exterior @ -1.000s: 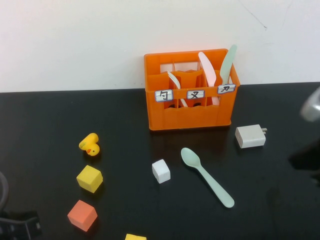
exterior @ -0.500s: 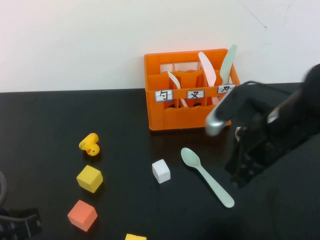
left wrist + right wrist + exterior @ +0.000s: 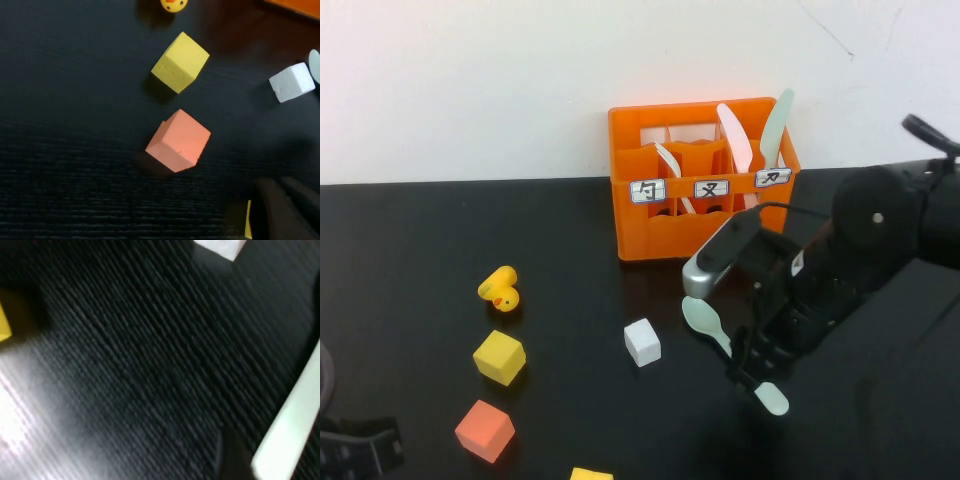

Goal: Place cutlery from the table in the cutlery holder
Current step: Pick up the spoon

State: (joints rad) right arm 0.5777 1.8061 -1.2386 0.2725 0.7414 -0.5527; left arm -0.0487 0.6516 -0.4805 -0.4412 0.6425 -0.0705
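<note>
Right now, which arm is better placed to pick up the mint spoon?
The right. The right gripper is directly over the spoon handle, while the left gripper sits at the near left table corner.

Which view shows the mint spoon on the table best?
The high view: the mint spoon lies on the table, its bowl and handle tip showing, its middle hidden under the right pincer. The right wrist view shows only a blurred pale strip; the left wrist view, a sliver at the frame's edge. The left pincer is parked.
</note>
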